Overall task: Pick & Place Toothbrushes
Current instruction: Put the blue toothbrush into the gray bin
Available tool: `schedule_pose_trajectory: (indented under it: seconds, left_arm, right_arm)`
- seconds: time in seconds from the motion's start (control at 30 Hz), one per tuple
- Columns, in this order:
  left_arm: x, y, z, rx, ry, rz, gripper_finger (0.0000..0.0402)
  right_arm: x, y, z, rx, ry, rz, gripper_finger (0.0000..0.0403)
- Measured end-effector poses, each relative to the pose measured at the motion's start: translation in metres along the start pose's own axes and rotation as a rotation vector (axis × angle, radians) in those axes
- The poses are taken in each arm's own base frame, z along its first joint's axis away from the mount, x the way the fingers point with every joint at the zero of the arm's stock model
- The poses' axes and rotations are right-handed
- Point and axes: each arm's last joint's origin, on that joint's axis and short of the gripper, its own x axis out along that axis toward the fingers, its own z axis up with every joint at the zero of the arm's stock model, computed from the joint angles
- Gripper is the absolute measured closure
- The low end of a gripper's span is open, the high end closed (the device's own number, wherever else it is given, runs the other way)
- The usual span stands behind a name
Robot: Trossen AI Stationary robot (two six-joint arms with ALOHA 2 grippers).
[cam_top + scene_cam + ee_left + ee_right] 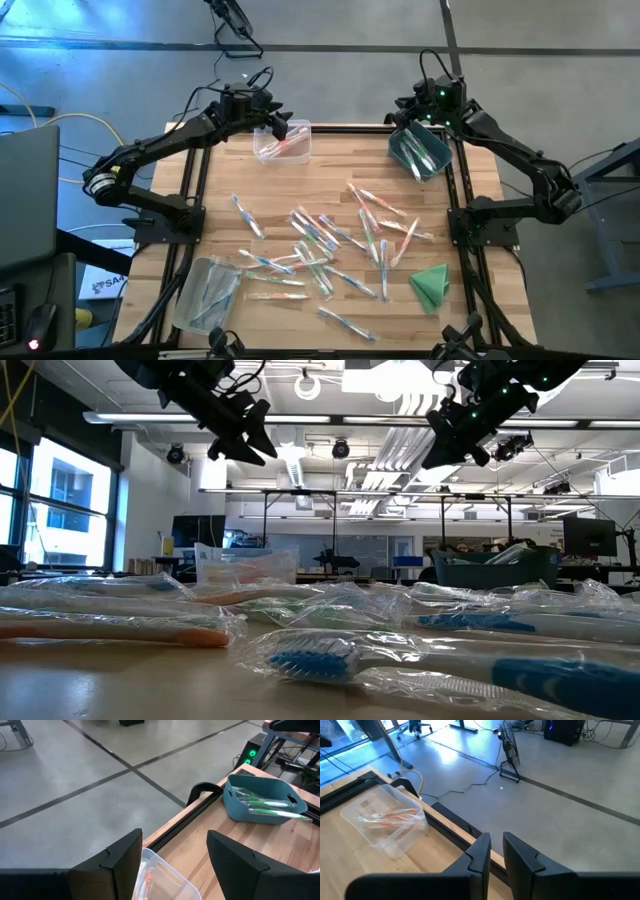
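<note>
Step in hand, by my read: between picks, both arms up at the far bins after sorting by colour. Left gripper (272, 128) hung over the clear bin (283, 142) at the desk's (330, 175) far left corner, fingers (120, 862) about half open, nothing between them. Right gripper (425, 128) sat above the teal bin (420, 152) at far right, fingers (480, 852) nearly together w/ only a slim gap, holding nothing.

Toothbrushes (330, 245): most lay scattered mid-desk, thin whitish sticks in crinkly clear wrappers, w/ blue, green or pink-orange accents, many overlapping. Clear bin held a few pink-orange ones; teal bin held green ones (265, 802); a third clear bin (208, 292) at near left held a few, prob. blue. Green cloth (431, 284) lay near right, apart from the pile.

Next move prob. needs: an arm down to the pile, pick one brush lying clear of its neighbours, fingers across the handle. Wrappers look slippery and crossed brushes could drag along.
</note>
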Motion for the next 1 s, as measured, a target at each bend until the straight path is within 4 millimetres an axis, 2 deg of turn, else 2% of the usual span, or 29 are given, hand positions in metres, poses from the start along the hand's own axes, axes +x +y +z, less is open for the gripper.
schedule_pose_trajectory:
  seconds: [0.2,0.57,1.0]
  left_arm:
    - [-0.003,-0.013,0.000,0.049,-0.005,-0.051,0.0184]
    - [-0.012,-0.050,-0.009,0.180,0.044,-0.178,0.0184]
    - [-0.025,-0.093,-0.023,0.175,0.086,-0.170,0.0184]
  right_arm:
    - [0.000,0.000,0.001,0.001,-0.012,0.001,0.0357]
    - [-0.001,0.002,0.017,0.012,-0.175,0.025,0.0357]
    - [-0.001,0.002,0.017,0.001,-0.179,0.025,0.0357]
